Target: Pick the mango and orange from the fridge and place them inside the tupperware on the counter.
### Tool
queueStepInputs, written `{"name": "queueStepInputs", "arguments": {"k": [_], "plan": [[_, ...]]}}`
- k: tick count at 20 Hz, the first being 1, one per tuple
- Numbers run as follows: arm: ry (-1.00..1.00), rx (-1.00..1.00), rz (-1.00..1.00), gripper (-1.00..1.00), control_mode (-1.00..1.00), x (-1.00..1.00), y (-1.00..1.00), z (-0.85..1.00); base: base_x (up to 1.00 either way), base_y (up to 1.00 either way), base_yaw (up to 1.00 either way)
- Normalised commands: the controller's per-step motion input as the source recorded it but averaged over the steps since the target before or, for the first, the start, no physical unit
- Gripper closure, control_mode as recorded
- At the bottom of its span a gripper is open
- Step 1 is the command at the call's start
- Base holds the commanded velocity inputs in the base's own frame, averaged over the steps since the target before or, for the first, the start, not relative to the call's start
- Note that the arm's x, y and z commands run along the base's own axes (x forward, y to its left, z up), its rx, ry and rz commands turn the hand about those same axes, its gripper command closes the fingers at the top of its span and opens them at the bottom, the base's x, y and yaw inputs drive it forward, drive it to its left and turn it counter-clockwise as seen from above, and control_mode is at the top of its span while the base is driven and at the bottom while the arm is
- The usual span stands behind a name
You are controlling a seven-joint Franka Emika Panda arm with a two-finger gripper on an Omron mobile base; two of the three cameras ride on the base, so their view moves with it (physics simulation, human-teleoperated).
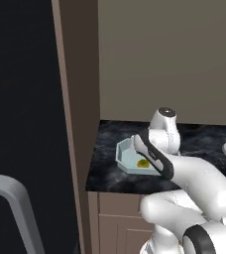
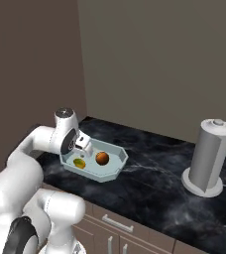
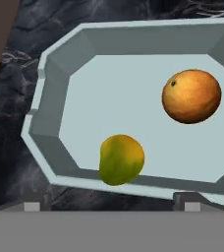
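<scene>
No readable text, label or number seems visible anywhere.

The tupperware (image 2: 116,168), a shallow pale blue-white tray with cut corners and a raised rim, sat flat on the black speckled tabletop (image 2: 154,188), near its left end and close to the front edge. Both fruits lay inside it, apart from each other. The mango (image 3: 121,159), small, rounded and yellow-green with a faint reddish tinge, rested on the tray floor against the rim wall nearest the arm. The orange (image 3: 191,96), round and deep orange with brownish shading and a small dark spot on its skin, lay farther toward the middle of the tray, to the right of the mango in the right base view.
</scene>
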Motion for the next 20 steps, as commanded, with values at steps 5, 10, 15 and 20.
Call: {"name": "queueStepInputs", "arguments": {"k": [5, 10, 15, 20], "plan": [[-0.22, -0.01, -0.01, -1.0, -1.0, -0.52, 0.0, 0.67, 0.0, 0.0, 0.0], [-0.21, 0.0, -0.02, -1.0, -1.0, -0.59, 0.0, 0.64, 0.0, 0.0, 0.0], [-0.25, -0.01, -0.02, -1.0, -1.0, -0.58, 0.0, 0.61, 0.0, 0.0, 0.0], [-0.15, -0.03, -0.08, -1.0, -1.0, -0.58, -0.01, 0.6, 0.0, 0.0, 0.0]]}}
